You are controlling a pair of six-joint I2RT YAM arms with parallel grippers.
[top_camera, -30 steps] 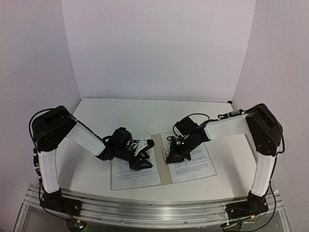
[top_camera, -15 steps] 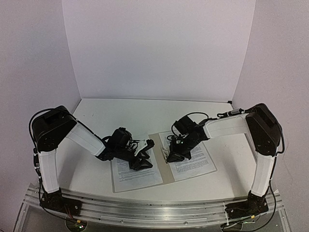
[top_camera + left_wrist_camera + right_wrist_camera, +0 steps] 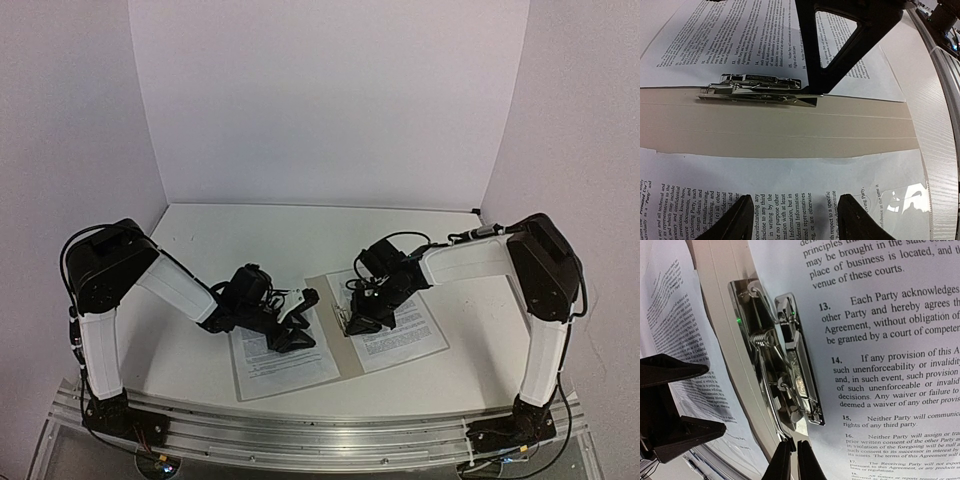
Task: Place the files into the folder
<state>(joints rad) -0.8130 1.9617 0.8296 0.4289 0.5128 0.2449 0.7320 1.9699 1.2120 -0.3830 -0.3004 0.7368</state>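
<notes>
The beige folder (image 3: 338, 345) lies open near the table's front, one printed file on its left half (image 3: 285, 365) and one on its right half (image 3: 405, 335). Its metal clip (image 3: 782, 365) sits on the spine over the right file's edge, and also shows in the left wrist view (image 3: 757, 91). My right gripper (image 3: 350, 322) is shut, its tips (image 3: 792, 442) against the clip's near end. My left gripper (image 3: 308, 318) is open and empty, its fingers (image 3: 737, 220) just above the left file (image 3: 790, 175), beside the spine (image 3: 790, 127). It also shows in the right wrist view (image 3: 715, 400).
The white table (image 3: 250, 240) is walled at the back and on both sides. The metal rail (image 3: 320, 430) with both arm bases runs along the near edge, just in front of the folder.
The folder and its files have turned a little on the table, the near-left corner sliding right. My right gripper has shifted slightly left at the clip. My left gripper has hardly moved.
</notes>
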